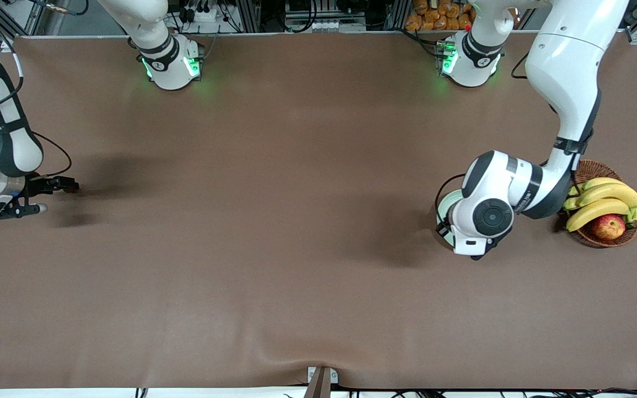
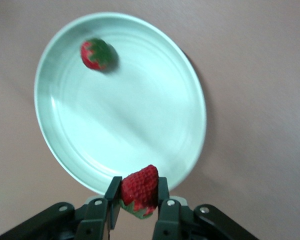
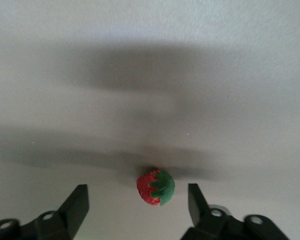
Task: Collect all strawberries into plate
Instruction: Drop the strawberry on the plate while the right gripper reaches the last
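In the left wrist view the pale mint plate (image 2: 140, 125) lies on the brown table with one strawberry (image 2: 96, 54) in it near the rim. My left gripper (image 2: 138, 194) is shut on a second strawberry (image 2: 142, 184) and holds it over the plate's edge. In the front view the left wrist hides that gripper and most of the plate (image 1: 446, 202). My right gripper (image 3: 138, 200) is open, low over the table, with the third strawberry (image 3: 156, 187) lying on the table between its fingers. In the front view the right gripper (image 1: 53, 197) is at the right arm's end of the table.
A brown wicker basket (image 1: 600, 166) with bananas (image 1: 606, 199) and a red-yellow apple (image 1: 609, 226) stands beside the plate, toward the left arm's end of the table. Both arm bases stand along the table's back edge.
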Controlling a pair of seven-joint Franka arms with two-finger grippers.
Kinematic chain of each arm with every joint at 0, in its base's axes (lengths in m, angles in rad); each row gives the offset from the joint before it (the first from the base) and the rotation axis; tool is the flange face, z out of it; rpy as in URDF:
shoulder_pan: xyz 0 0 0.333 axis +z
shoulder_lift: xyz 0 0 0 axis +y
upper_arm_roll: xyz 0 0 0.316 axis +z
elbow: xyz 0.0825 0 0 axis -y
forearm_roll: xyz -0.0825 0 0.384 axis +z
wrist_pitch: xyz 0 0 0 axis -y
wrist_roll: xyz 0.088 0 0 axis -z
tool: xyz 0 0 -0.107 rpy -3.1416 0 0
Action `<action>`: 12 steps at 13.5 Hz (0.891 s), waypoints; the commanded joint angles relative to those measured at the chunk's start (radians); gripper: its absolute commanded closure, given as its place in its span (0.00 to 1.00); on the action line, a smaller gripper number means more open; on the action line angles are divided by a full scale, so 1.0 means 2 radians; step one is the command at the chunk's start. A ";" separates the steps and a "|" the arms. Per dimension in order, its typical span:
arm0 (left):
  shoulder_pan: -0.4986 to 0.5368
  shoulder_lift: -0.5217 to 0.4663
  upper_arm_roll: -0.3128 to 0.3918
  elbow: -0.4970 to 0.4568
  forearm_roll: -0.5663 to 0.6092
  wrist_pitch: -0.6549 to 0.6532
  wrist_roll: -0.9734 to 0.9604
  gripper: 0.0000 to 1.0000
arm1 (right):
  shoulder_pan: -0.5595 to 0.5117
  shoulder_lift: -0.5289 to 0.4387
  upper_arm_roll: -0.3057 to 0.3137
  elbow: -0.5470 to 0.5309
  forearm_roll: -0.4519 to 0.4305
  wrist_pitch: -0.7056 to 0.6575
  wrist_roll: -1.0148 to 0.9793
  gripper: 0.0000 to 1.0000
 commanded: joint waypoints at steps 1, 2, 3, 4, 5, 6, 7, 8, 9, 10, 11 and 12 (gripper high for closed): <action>0.007 0.004 -0.004 -0.009 0.034 0.002 -0.002 0.65 | -0.016 -0.004 0.010 -0.018 -0.020 0.018 -0.011 0.30; 0.014 0.010 -0.004 -0.010 0.042 0.003 -0.002 0.46 | -0.021 0.001 0.010 -0.018 -0.022 0.022 -0.020 0.36; 0.017 0.015 -0.004 -0.010 0.050 0.003 -0.002 0.31 | -0.024 0.004 0.010 -0.018 -0.023 0.026 -0.031 0.40; 0.017 0.015 -0.004 -0.010 0.054 0.003 -0.002 0.00 | -0.027 0.008 0.010 -0.018 -0.023 0.027 -0.036 0.45; 0.018 0.012 -0.005 -0.009 0.054 0.002 -0.002 0.00 | -0.030 0.011 0.010 -0.018 -0.023 0.033 -0.038 0.53; 0.017 0.010 -0.006 -0.007 0.054 -0.001 -0.002 0.00 | -0.030 0.011 0.010 -0.018 -0.023 0.034 -0.038 0.75; 0.015 0.006 -0.009 -0.006 0.053 -0.003 -0.003 0.00 | -0.027 0.011 0.010 -0.017 -0.023 0.034 -0.038 0.90; 0.014 -0.001 -0.010 -0.005 0.050 -0.008 -0.003 0.00 | -0.027 0.011 0.010 -0.017 -0.024 0.034 -0.039 1.00; 0.013 -0.006 -0.011 -0.003 0.048 -0.009 -0.005 0.00 | -0.026 0.010 0.010 -0.017 -0.024 0.034 -0.039 1.00; 0.012 -0.013 -0.013 -0.003 0.046 -0.010 -0.005 0.00 | -0.024 0.008 0.010 -0.015 -0.024 0.028 -0.039 1.00; 0.014 -0.019 -0.022 -0.003 0.046 -0.011 -0.005 0.00 | -0.020 0.004 0.012 -0.011 -0.024 0.020 -0.037 1.00; 0.015 -0.022 -0.025 0.000 0.046 -0.012 -0.005 0.00 | -0.011 0.001 0.013 0.002 -0.023 -0.002 -0.032 1.00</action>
